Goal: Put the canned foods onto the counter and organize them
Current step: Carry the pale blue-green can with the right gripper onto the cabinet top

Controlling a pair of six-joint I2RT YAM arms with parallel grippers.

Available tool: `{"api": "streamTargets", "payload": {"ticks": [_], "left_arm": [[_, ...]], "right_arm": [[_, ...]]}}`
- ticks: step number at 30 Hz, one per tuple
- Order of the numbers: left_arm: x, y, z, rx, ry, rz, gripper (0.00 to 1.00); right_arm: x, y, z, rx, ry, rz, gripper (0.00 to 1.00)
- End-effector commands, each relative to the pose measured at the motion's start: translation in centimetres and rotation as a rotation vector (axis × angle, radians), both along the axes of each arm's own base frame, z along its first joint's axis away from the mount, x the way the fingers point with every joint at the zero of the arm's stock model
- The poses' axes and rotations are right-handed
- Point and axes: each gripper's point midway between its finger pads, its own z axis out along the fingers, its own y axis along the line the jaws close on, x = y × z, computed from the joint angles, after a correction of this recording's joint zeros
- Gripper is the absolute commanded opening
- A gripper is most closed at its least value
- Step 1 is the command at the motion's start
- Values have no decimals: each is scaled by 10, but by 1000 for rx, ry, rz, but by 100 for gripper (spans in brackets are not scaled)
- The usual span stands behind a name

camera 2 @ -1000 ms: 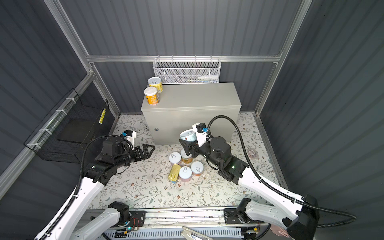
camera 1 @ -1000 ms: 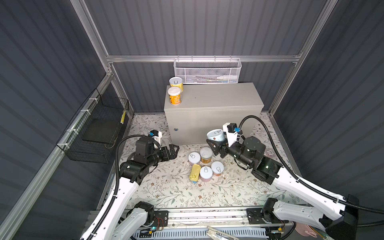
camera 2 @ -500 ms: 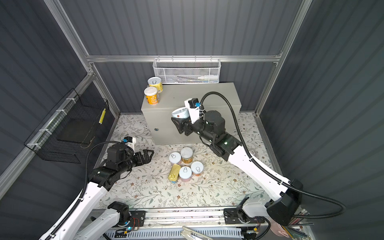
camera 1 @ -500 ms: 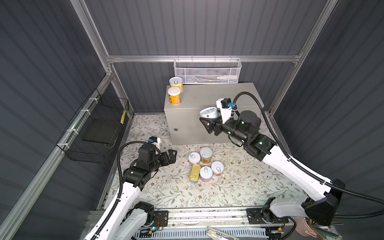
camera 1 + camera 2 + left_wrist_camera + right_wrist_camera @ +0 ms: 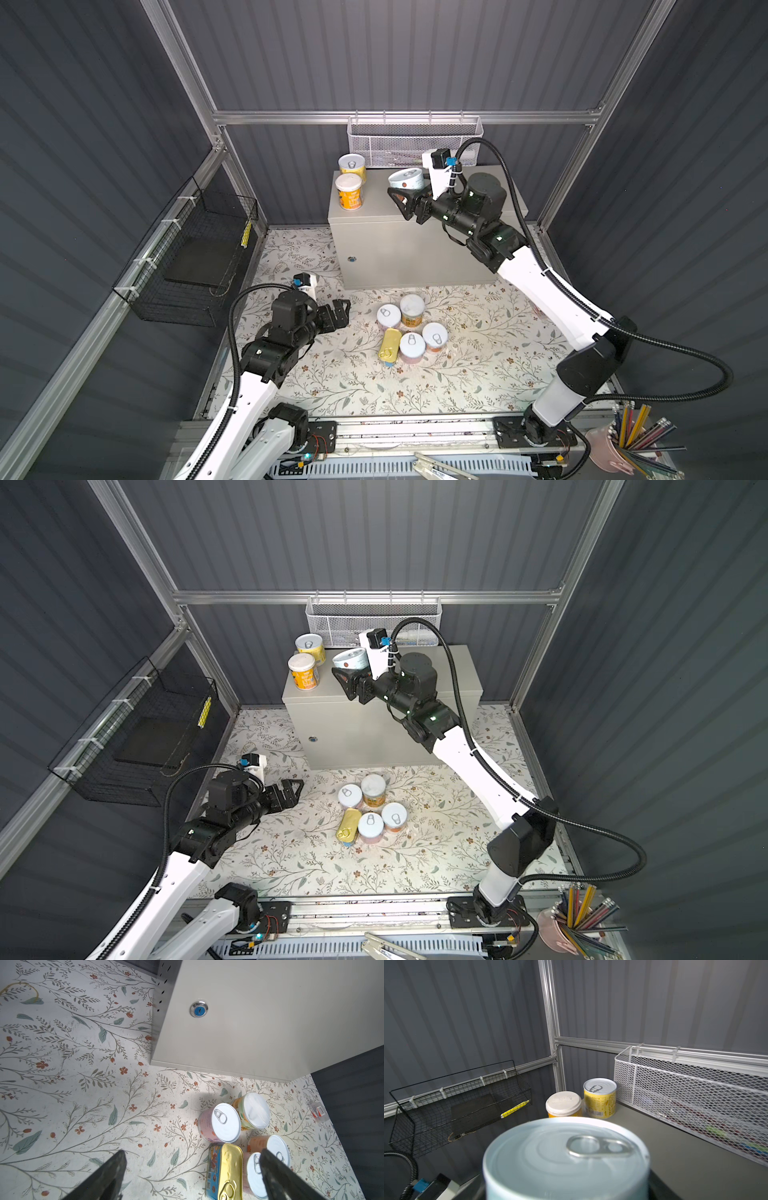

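Two tins, yellow can and orange can, sit at the surface's 10 o'clock corner in both top views; right hand pinches blue can upright above it, at their 3 o'clock | left wrist: left hand spread, gold tin lengthwise ahead | right wrist: both placed cans ahead; labels unreadable

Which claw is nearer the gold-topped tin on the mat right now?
Left. The left claw hangs open low near the gold-topped tin; the right claw is up over the counter, gripping a blue can.
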Motion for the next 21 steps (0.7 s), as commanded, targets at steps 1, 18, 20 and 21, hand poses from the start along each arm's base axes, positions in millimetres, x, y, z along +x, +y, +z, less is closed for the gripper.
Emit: {"api": "streamTargets", "payload": {"ticks": [1, 18, 20, 21], "left_arm": [[-4, 5, 7, 14, -7, 6, 100], [-17, 10, -1, 26, 44, 12, 100], [-18, 10, -1, 22, 49, 16, 100], [-19, 10, -1, 22, 49, 17, 100]], "right_arm": [[6, -3, 41, 85, -120, 10, 66], [88, 26, 22, 134, -131, 20, 66], [98, 25, 16, 132, -123, 3, 66], [102, 23, 14, 132, -121, -3, 67]]}}
